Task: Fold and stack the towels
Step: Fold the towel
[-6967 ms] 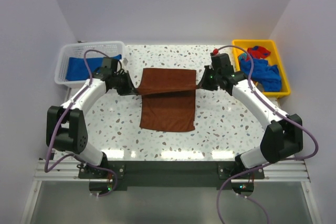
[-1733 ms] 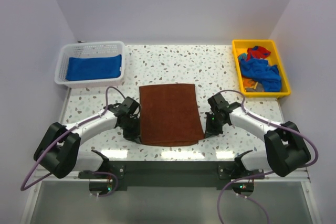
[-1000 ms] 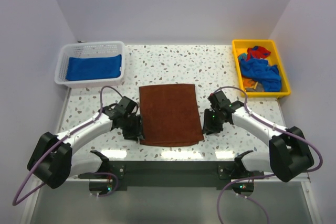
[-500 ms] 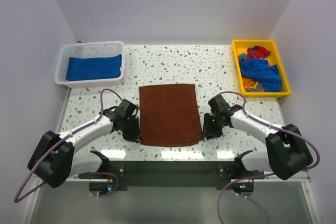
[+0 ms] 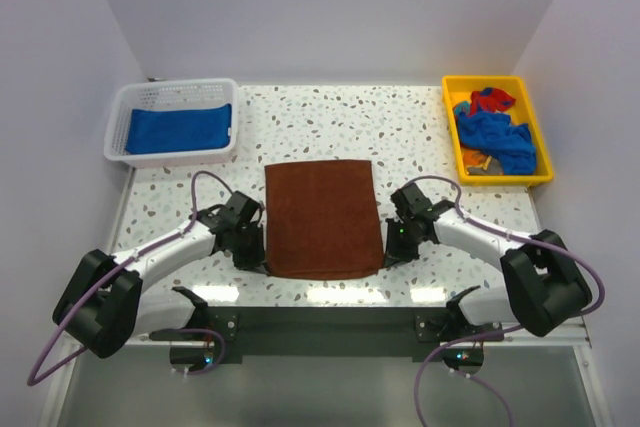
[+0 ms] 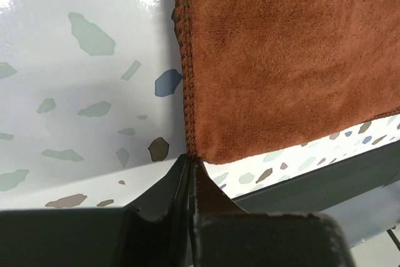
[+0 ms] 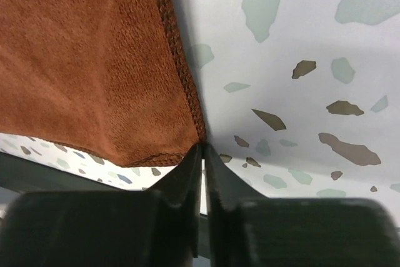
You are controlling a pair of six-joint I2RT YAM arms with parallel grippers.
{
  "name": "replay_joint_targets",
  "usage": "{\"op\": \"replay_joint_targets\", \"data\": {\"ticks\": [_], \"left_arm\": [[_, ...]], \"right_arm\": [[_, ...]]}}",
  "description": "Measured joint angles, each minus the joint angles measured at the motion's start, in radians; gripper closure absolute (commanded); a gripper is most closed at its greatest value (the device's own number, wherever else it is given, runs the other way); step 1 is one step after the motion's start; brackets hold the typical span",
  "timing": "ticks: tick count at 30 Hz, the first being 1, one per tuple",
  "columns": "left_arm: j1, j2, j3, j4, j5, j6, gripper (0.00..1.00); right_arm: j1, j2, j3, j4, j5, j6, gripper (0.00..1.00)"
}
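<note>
While both arms lie low over the table [image 5: 330,117], we see the brown towel [image 5: 323,219] folded in half between them, near the front edge, its long sides running away from the bases.

We find the left arm [image 5: 165,247] folded outward, elbow swung wide to the left near the front edge. Its white forearm slants up and inward to a wrist just beside the towel's left side. The left gripper [image 5: 262,259] points down at the near-left corner. From the left wrist camera its fingers [image 6: 169,192] are pressed together, and the corner of the stitched hem is pinched between their tips.

We find the right arm [image 5: 480,237] mirrored, elbow out to the right and forearm slanting in to the towel's right side. The right gripper [image 5: 386,253] is tipped down at the near-right corner. From its own camera the fingers [image 7: 184,179] are drawn almost together, with only a thin slit between them. The hem runs into their tips, so we read it as closed on that corner.

A folded blue towel [image 5: 180,130] lies in the white basket [image 5: 170,87] at the far left. At the far right, a heap of blue and red towels [image 5: 495,137] sits in the yellow tray [image 5: 545,162]. Both are well apart from the grippers.
</note>
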Motion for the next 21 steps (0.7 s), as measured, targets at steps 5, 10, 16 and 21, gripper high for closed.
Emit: {"op": "replay_joint_targets", "data": {"ticks": [5, 10, 16, 21], "left_arm": [[0.000, -0.003, 0.001, -0.005, -0.008, 0.002, 1.00], [0.000, -0.013, 0.044, -0.045, -0.030, 0.006, 1.00], [0.000, -0.043, 0.134, -0.103, -0.046, 0.021, 1.00], [0.000, -0.085, 0.154, -0.162, -0.048, 0.032, 1.00]], "right_arm": [[0.009, 0.003, 0.021, -0.033, 0.024, -0.009, 1.00], [0.013, -0.002, 0.131, -0.136, 0.051, -0.041, 1.00], [0.013, -0.061, 0.248, -0.226, 0.039, -0.064, 1.00], [0.013, -0.109, 0.263, -0.312, -0.005, -0.084, 1.00]]}}
